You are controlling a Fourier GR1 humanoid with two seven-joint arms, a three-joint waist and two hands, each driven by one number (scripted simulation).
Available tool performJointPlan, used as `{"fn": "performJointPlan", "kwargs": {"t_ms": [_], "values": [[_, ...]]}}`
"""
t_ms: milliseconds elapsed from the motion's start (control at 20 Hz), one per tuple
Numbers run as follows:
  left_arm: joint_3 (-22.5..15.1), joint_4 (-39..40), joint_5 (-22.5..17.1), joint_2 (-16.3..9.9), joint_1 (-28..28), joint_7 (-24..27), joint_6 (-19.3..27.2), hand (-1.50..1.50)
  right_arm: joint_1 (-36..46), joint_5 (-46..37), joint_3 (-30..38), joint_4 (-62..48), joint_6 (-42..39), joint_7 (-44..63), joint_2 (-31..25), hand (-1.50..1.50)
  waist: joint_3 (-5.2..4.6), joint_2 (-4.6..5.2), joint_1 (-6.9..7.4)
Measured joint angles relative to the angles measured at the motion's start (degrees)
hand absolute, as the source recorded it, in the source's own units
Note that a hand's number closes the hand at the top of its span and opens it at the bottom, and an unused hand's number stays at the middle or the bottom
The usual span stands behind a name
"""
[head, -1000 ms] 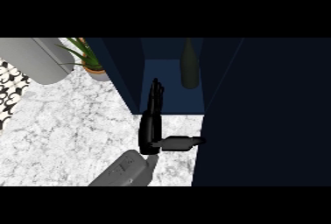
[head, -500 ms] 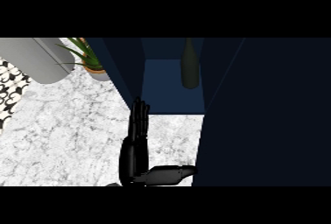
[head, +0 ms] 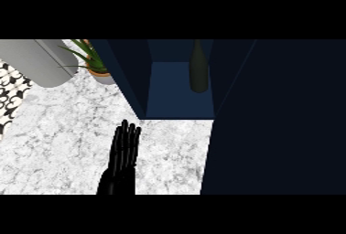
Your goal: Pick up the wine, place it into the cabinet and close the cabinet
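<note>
I see the wine bottle (head: 197,68) standing upright inside the open cabinet (head: 179,93), toward the back and close to its right wall. No hand touches it. The cabinet door (head: 277,119) fills the right side of my view as a broad dark panel, swung out over the marble counter (head: 61,146).

The left hand (head: 121,157) is over the counter in front of the cabinet opening, a little left of it. Its fingers (head: 127,137) are straight and pressed together, pointing up toward the cabinet and holding nothing. Compared with half a second ago, the hand sits lower and further left in my view. Its fingertips were level with the cabinet's front edge then and are now clear of it. The thumb that stuck out to the right earlier no longer shows. The bottle has not moved, and the door looks unchanged. I can't find the right hand anywhere.

At the upper left, a potted plant (head: 91,59) stands beside a rounded grey object (head: 37,59).
</note>
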State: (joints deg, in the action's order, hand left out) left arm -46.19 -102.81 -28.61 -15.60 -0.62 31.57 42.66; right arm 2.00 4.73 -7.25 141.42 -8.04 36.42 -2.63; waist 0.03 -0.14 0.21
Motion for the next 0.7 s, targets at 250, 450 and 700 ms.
{"fn": "performJointPlan", "kwargs": {"t_ms": [250,450,700], "values": [[1.9,-5.4,-1.4,-6.4,4.7,0.2,-5.9,-1.5,0.0,0.9,-2.2,-0.2,-1.6,1.4,0.0,1.5,-0.02,0.02,-0.02],[4.7,-9.4,-2.6,-11.1,8.1,-0.1,-10.1,-1.5,-1.4,1.0,-3.9,0.1,-3.4,1.2,-0.6,1.5,-0.03,0.01,-0.08],[9.3,-11.2,-5.2,-14.9,11.5,0.8,-14.4,-1.5,-2.9,1.7,-9.0,0.4,-2.5,4.8,1.2,1.5,-0.03,-0.02,-0.14]]}}
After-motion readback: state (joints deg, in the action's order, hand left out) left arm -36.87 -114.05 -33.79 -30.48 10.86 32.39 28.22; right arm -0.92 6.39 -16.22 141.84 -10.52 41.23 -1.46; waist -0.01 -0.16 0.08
